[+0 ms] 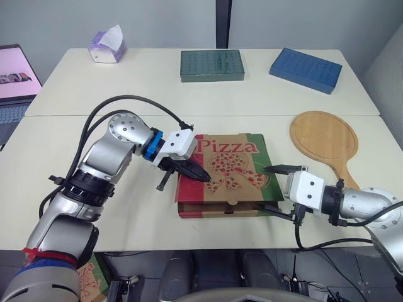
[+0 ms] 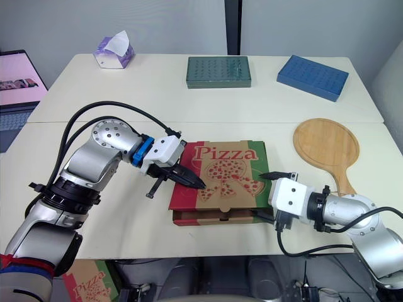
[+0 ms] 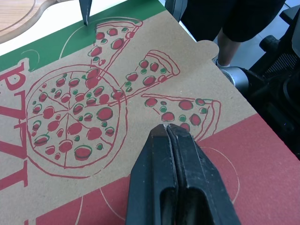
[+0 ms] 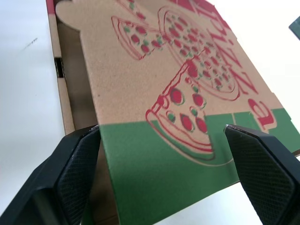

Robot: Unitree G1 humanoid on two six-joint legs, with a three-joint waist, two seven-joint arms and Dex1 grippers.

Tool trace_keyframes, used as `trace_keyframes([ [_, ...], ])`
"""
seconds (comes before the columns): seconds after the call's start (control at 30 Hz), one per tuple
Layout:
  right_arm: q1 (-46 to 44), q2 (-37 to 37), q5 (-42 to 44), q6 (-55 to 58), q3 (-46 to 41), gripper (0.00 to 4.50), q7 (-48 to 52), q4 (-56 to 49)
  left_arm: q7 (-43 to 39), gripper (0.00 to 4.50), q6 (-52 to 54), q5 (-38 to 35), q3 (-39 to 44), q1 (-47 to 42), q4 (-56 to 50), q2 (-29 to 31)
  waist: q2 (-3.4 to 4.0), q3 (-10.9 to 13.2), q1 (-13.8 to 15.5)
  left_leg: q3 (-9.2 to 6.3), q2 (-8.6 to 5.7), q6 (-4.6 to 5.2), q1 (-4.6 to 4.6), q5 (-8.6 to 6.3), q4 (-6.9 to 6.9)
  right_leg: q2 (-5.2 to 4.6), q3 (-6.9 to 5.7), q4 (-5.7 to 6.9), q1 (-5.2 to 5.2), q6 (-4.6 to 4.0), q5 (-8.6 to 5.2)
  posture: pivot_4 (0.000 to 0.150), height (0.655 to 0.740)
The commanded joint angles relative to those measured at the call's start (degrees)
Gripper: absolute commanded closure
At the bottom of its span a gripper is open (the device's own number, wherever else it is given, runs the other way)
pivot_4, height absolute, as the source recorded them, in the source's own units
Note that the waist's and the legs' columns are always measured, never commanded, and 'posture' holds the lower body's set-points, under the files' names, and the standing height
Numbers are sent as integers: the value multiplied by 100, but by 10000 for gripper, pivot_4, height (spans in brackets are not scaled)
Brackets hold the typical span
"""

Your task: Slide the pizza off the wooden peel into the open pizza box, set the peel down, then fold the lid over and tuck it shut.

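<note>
The box (image 1: 230,176) lies shut-looking near the front of the bench (image 1: 126,214), though its front tab appears untucked and the right wrist view shows a gap under the lid's edge. The left pincer (image 1: 203,177), pressed together, rests its tip on the lid's left part. The right pincer (image 1: 278,189) is spread astride the box's right edge, pinching nothing. The peel (image 1: 324,139) lies bare on the bench, to the right of the box.

Likely risks: the lid springing up if the left tip lifts, a hard push skidding the box, or the right pincer crushing the corner as it closes.

The lid reads "Pizza" in red.
</note>
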Motion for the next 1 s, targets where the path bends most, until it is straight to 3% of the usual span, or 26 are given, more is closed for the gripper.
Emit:
trace_keyframes([
  [0.03, 23, -28, 5, -67, -124, 411, 22, -153, -53, 45000, -68, 115, -90, 44, -161, 32, 0, 0, 0, 0, 0, 0, 0, 0, 0, 0, 0, 0, 0, 0, 0, 1500, 7400],
  [0.5, 592, -51, 361, 4, -735, 411, 96, -477, -53, 45000, -336, 389, -144, 124, -9, -8, 0, 0, 1, 0, 0, 0, 1, 0, 0, 0, 0, 1, 1, 0, 0, 1500, 7400],
  [0.57, 632, -57, 843, 342, -1057, 411, 180, -628, -53, 45000, -338, 404, -134, 127, -3, -18, 0, 0, 0, -1, 0, 0, 1, 0, 0, 0, 0, 1, 1, 0, 0, 1500, 7400],
  [0.67, 468, -105, 2272, 1331, -1654, 411, 239, -777, -53, 45000, -334, 425, -105, 118, 28, -44, 0, 0, -2, 0, 1, 0, 2, 0, 0, 0, 1, 1, 3, 0, 0, 1500, 7400],
  [0.8, -331, 225, 3084, 1920, -1518, 411, -342, -636, -53, 45000, -320, 447, -63, 100, 79, -92, 0, 0, -12, 0, 3, 0, 8, 0, 0, 1, 0, 3, 6, -1, 1, 1500, 7400],
  [0.87, -663, 347, 2866, 2058, -1119, 4065, -589, -454, -52, 45000, -295, 454, -43, 84, 80, -125, 0, 0, -1, 0, 1, 0, 7, 0, 0, 1, 0, 2, 6, -1, 0, 1500, 7400],
  [1.0, -865, 416, 2366, 1971, -354, 16906, -684, -260, -26, 45000, -190, 415, 37, 58, 41, -159, 0, 0, 5, -1, 1, 0, 0, 0, -2, 0, -1, -5, 2, -1, 0, 1500, 7400],
])
